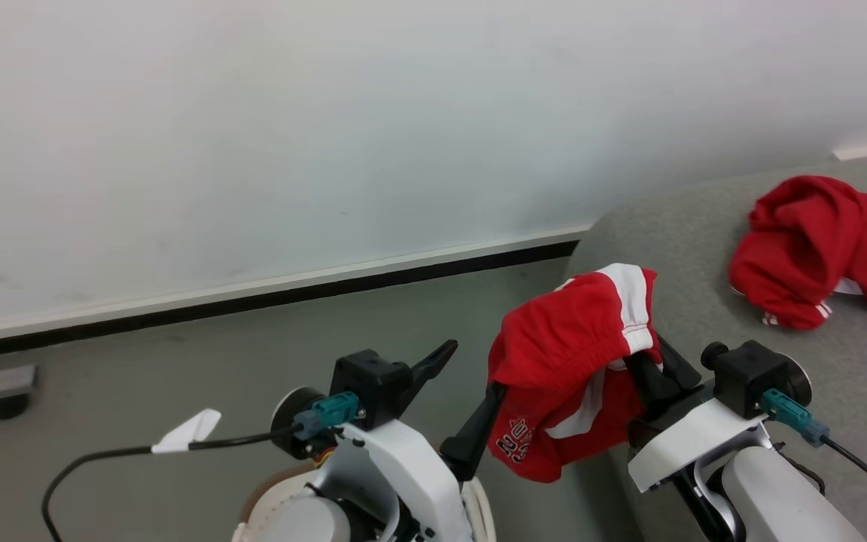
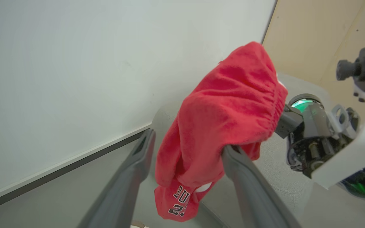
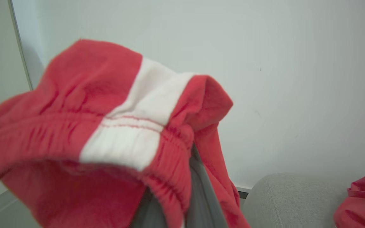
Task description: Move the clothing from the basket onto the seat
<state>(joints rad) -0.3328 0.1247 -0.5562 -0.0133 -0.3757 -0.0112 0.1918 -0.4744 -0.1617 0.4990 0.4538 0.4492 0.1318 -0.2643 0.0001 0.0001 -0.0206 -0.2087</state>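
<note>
Head view: right gripper (image 1: 650,365) clamped on the red shorts (image 1: 569,354), pinching the elastic waistband next to the white side stripe, fingertips buried in the fabric. Shorts hang in the air at the seat's (image 1: 704,241) rounded end, not resting on it. Their lower part dangles over the floor (image 1: 177,361) beside the seat. Dark lettering and a number sit on the lowest hem.

Left gripper (image 1: 463,391) released, jaws spread wide. It sits on the floor side of the shorts, further from the seat than the right gripper. One finger touches the hanging cloth, the other is clear of it.

Second red garment (image 1: 817,248) lies crumpled on top of the seat, well in from the rounded end. White trim shows at its lower edge. It is well apart from the shorts and both grippers.

Wall (image 1: 328,135) with a dark baseboard (image 1: 290,297) runs behind the floor up to the seat's end.

Left wrist view: shorts hang between the two spread fingers (image 2: 252,193), fabric draped against the tip of the one nearer the seat. Other finger not touching, nothing gripped. Right arm's wrist is on the seat side, at the waistband.

Right wrist view: waistband and white stripe bunched over the closed fingers. Grey seat beyond, with the second garment on it.
</note>
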